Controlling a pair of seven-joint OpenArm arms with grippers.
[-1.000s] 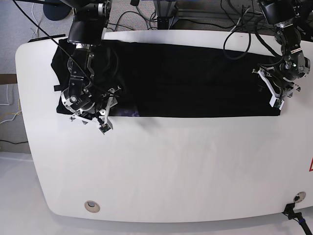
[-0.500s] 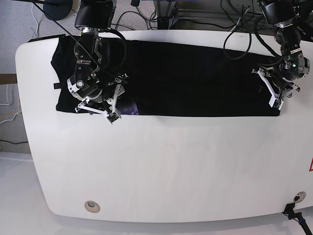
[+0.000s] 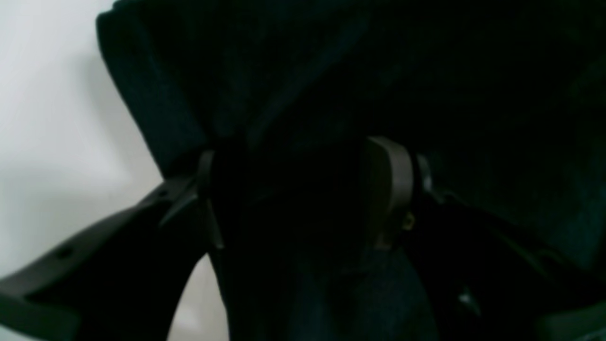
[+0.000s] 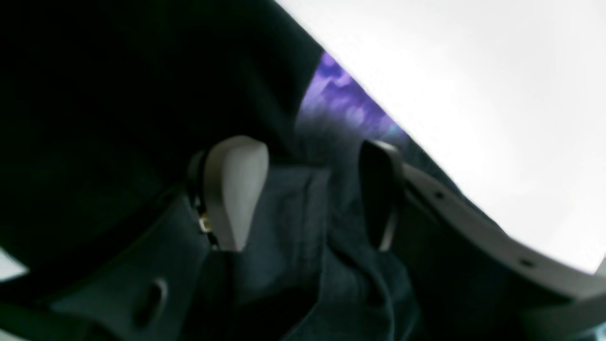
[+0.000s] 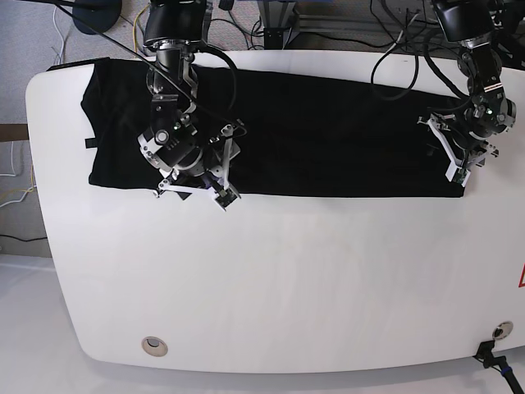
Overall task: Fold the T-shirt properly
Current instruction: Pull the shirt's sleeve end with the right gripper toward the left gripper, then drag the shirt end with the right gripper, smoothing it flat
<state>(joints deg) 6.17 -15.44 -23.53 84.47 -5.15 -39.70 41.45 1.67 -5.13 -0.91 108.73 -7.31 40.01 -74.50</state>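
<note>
Base view shows both pincers, left pincer (image 5: 456,158) and right pincer (image 5: 215,175), part open above the large black cloth T-shirt (image 5: 328,135), so I'd grip both edges before carrying them level across the white worktop (image 5: 287,287).

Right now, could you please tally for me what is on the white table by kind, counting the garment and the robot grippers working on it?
T-shirt: 1, black, spread in a long band across the far part of the table.
Grippers: 2, the left gripper at one end of the cloth and the right gripper near the other.
Total: 3.
</note>
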